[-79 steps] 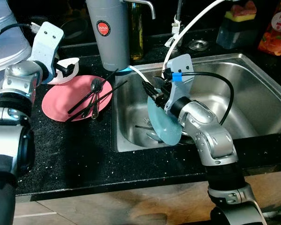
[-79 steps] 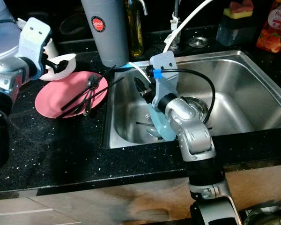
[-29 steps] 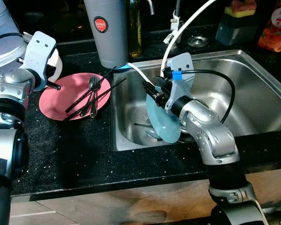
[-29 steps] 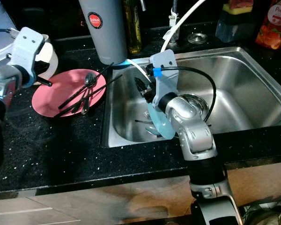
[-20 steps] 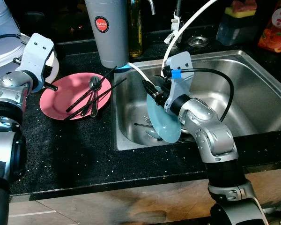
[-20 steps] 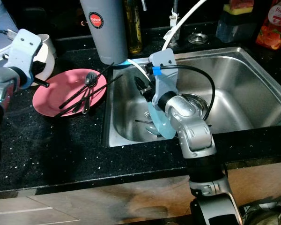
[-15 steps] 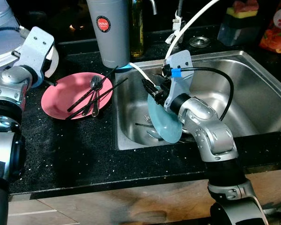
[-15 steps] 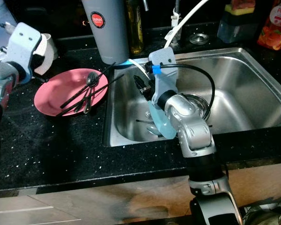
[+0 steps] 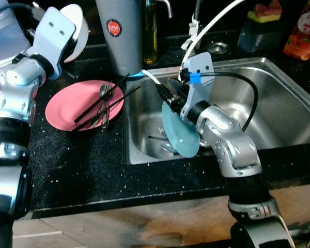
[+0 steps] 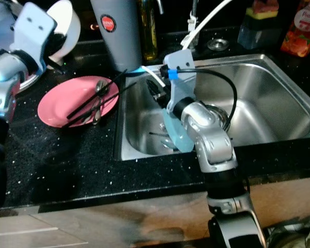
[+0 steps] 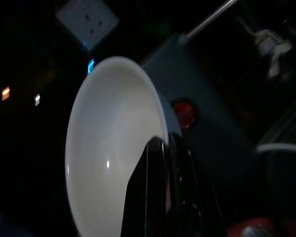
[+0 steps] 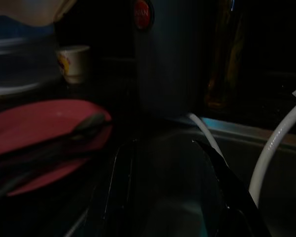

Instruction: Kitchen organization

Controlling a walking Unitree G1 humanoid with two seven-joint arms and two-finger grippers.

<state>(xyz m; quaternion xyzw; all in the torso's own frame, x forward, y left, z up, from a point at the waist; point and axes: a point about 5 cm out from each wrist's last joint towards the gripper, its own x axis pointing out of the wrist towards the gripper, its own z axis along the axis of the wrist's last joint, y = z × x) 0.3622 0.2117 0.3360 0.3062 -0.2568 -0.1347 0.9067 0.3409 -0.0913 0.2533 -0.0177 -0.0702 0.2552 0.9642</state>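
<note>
Black speckled countertop point(image 9: 77, 170) across the near and left of the scene, with a stainless steel sink point(image 9: 279, 98) set into it on the right. Tall grey canister point(image 9: 119, 36) with a red round label at the far edge, just left of the sink's far left corner, an amber bottle point(image 9: 150, 31) right beside it. Right arm reaching over the near rim into the sink's left half, right gripper point(image 9: 167, 96) with its black fingers open at the upper edge of a light blue plate point(image 9: 180, 130). Plate tilted on edge, lower rim down among cutlery point(image 9: 163, 140) on the sink floor. Pink plate point(image 9: 67, 106) flat on the counter left of the sink, carrying a fork point(image 9: 104, 98), a spoon and black chopsticks point(image 9: 106, 103), the chopstick tips poking out past the rim toward the sink. Left arm raised at the far left, left gripper point(image 11: 160, 192) lifted above the counter with fingers pinching the rim of a white bowl point(image 9: 75, 28); bowl held tilted in the air, clear of the pink plate, beyond its far left edge. White hose point(image 9: 212, 23) arching over the sink's far rim. Dish soap holder with a sponge point(image 9: 263, 13) and an orange bottle point(image 9: 302, 28) at the far right. Small pale cup point(image 12: 72, 63) far back in the right wrist view.
</note>
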